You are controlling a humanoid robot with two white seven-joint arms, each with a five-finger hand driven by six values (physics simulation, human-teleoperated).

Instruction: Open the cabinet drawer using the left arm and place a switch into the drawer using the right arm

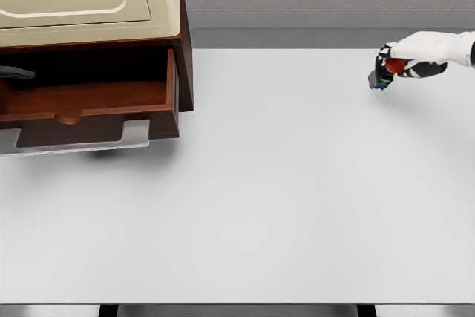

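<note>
Drawer (89, 102) of cabinet (89, 5) already open. Right hand (404, 64), fingers gripping switch (382, 79), far right of desk (282, 198), well apart. Left: carry over, drop in.

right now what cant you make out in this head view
- Left hand: the arm is not seen in the head view; only a dark tip at the left edge shows, too little to identify.
- Switch: too small, and wrapped by the right hand; its shape is unclear.
- Drawer interior: cut off by the left edge and shadowed under the cabinet top.
- Cabinet's left side: outside the frame.
</note>
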